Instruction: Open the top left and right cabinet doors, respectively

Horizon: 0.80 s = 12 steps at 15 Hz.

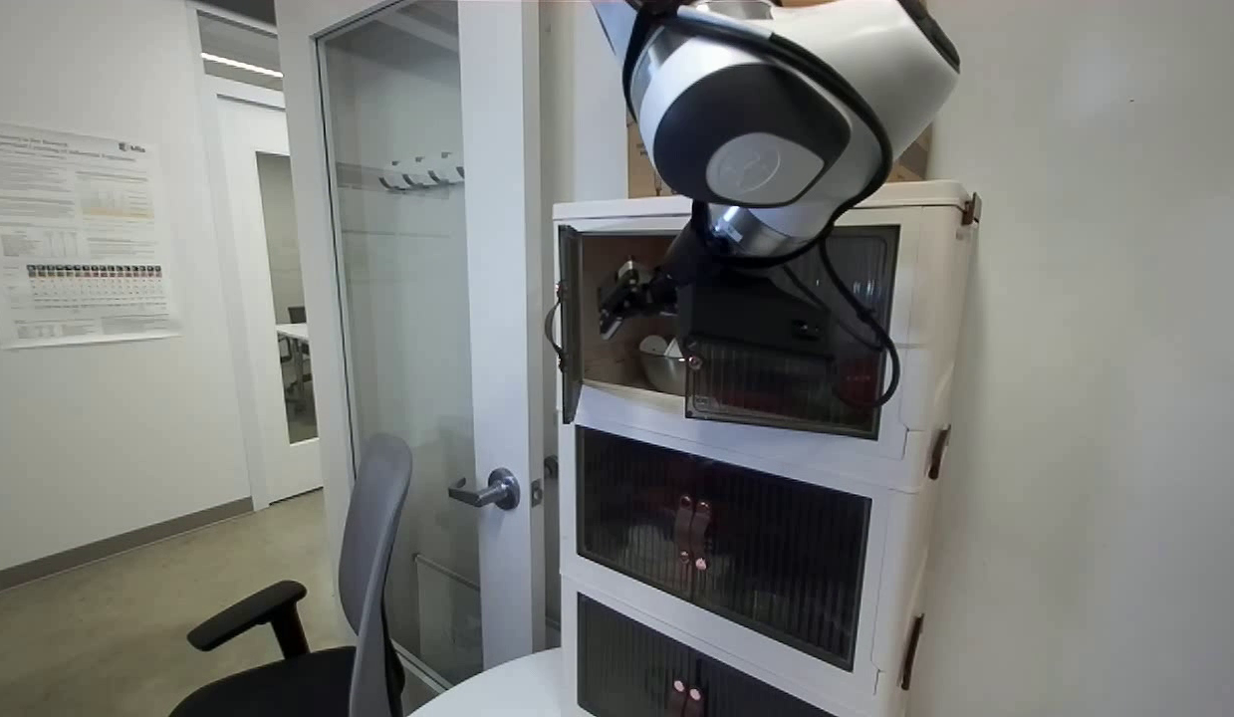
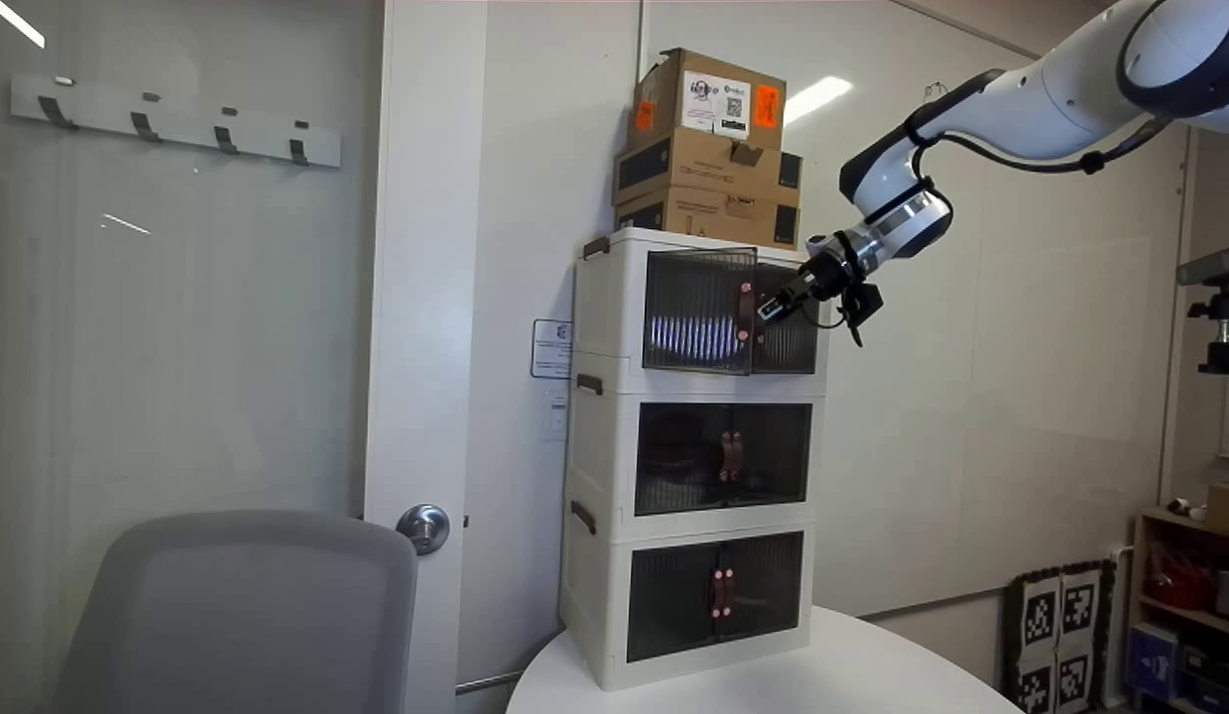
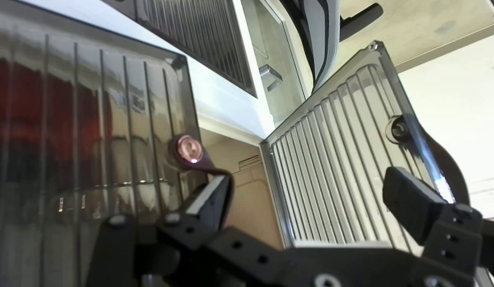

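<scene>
The top left cabinet door [image 1: 571, 329] stands swung wide, near mid-frame in an exterior view; that half looks done. The top right cabinet door [image 3: 91, 139], at the left of the wrist view, seems only ajar, so opening it fully remains. The jaws are apart, one finger [image 3: 213, 201] apparently behind that door's strap handle [image 3: 190, 149].

Cabinet [image 2: 718, 524] on table [image 2: 832, 674], boxes [image 2: 708, 159] atop — bowl [image 1: 664, 372] inside, partly behind the top right door [image 1: 781, 393].
</scene>
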Available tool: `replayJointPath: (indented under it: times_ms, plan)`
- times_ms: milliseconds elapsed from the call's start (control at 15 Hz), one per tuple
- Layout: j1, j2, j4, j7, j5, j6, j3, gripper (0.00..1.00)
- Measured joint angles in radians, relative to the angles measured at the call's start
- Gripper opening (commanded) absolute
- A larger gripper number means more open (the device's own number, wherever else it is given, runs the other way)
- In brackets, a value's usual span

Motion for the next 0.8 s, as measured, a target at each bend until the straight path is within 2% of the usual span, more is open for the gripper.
replayJointPath:
  times_ms: [200,800]
  plan:
    - [0.032,-0.045,-0.068,0.045,-0.019,0.064,-0.024,1.00]
    - [0.128,-0.249,-0.377,0.284,-0.163,0.372,-0.071,1.00]
